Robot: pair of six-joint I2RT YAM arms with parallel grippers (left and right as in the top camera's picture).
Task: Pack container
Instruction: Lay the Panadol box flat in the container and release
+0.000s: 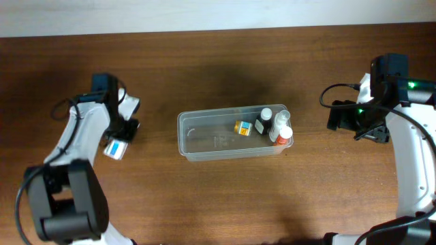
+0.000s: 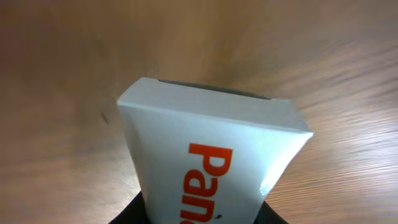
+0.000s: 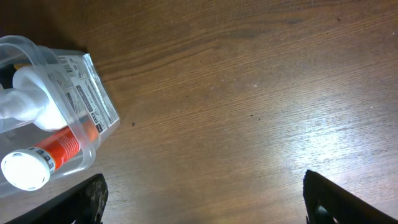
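The clear plastic container [image 1: 204, 139] sits mid-table. In its right end are a small yellow bottle [image 1: 242, 127], a black-capped bottle [image 1: 264, 122], a white bottle [image 1: 281, 121] and an orange bottle with a white cap [image 1: 282, 134]. Its corner also shows in the right wrist view [image 3: 87, 99], with the orange bottle [image 3: 53, 152] inside. My left gripper [image 1: 121, 139] is left of the container, shut on a white box with orange lettering [image 2: 211, 162], also visible from overhead [image 1: 117, 148]. My right gripper [image 3: 202, 199] is open and empty over bare wood, right of the container.
The table is dark brown wood [image 1: 218, 197]. A pale wall strip [image 1: 204, 12] runs along the far edge. The left half of the container holds nothing.
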